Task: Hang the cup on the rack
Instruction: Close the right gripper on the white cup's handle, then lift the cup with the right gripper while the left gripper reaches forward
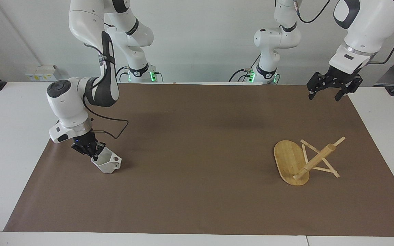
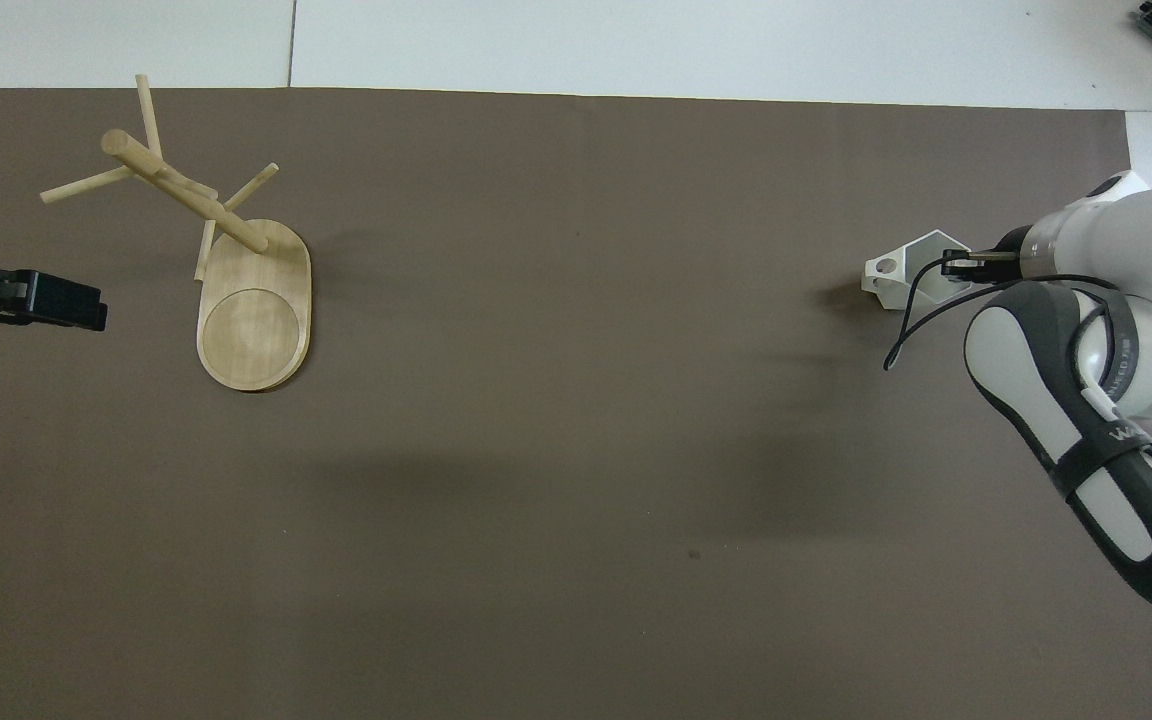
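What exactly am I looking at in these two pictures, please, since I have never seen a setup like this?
These are two white robot arms at a table covered by a brown mat. One picture is taken from across the table, facing the robots; the other looks steeply down from above their own end, so the sides swap between them.

Two things matter here. A small white angular cup is at the right arm's end of the table. A bamboo rack for hanging cups sits toward the left arm's end; it is standing, its oval base flat on the mat.

The right gripper has its jaws shut on the cup's rim, and the cup tilts in that grip, low over the mat. The left gripper waits in the air, jaws open, over the mat's corner, holding nothing.
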